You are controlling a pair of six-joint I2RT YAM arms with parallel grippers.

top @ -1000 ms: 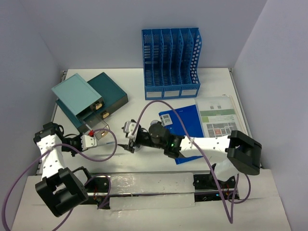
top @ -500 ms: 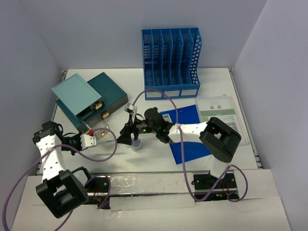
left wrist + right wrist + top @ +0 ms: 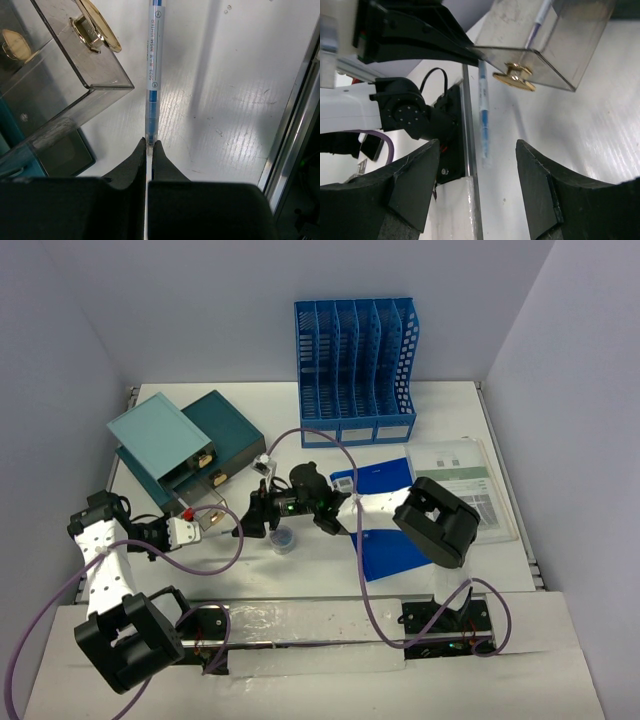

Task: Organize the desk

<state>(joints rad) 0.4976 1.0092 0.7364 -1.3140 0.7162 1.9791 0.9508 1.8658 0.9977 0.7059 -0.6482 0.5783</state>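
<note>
- Left gripper (image 3: 149, 145): clenched on the tail of a blue highlighter (image 3: 152, 65), which points out past the clear drawer box (image 3: 65, 85).
- Right gripper (image 3: 477, 145): jaws apart, nothing held. The highlighter lines up in the gap ahead of them.
- Change: in the last second your right gripper has dropped lower and turned, close to the left one.
- Reading: you look to be setting up a handover. The desk lies under both arms, with loose papers (image 3: 465, 485) at its right side.
</note>
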